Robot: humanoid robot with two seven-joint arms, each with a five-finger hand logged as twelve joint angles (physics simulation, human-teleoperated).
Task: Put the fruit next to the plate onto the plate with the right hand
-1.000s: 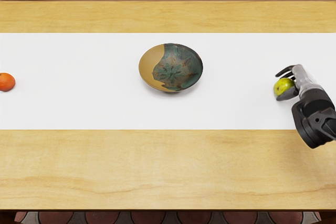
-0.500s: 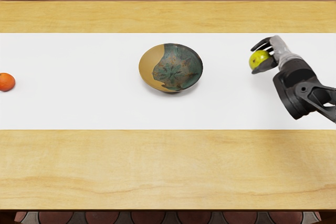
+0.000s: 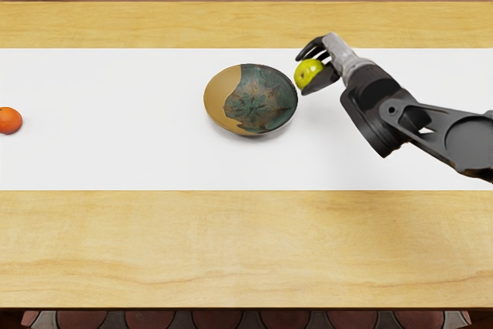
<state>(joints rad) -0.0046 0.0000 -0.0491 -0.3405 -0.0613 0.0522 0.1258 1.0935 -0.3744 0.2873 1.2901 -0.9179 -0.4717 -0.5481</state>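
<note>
Fig.: carry-to-plate step. We see the right hand (image 3: 331, 63) w/ fingers (image 3: 311, 46) clamped round the yellow-green fruit (image 3: 308, 74), gripping it from above & below. The plate (image 3: 223, 82) lies just left of the fingertips & slightly lower, its rim close by. Our judgement: bring the fingers over the plate's centre, lower, then release gently so the fruit won't roll. The arm (image 3: 400, 117) enters from the right, forearm slanting up-left, palm toward the plate.

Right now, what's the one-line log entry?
right hand: shut on green fruit | position: beside right rim of plate, not yet on it | left arm: out of view
</note>
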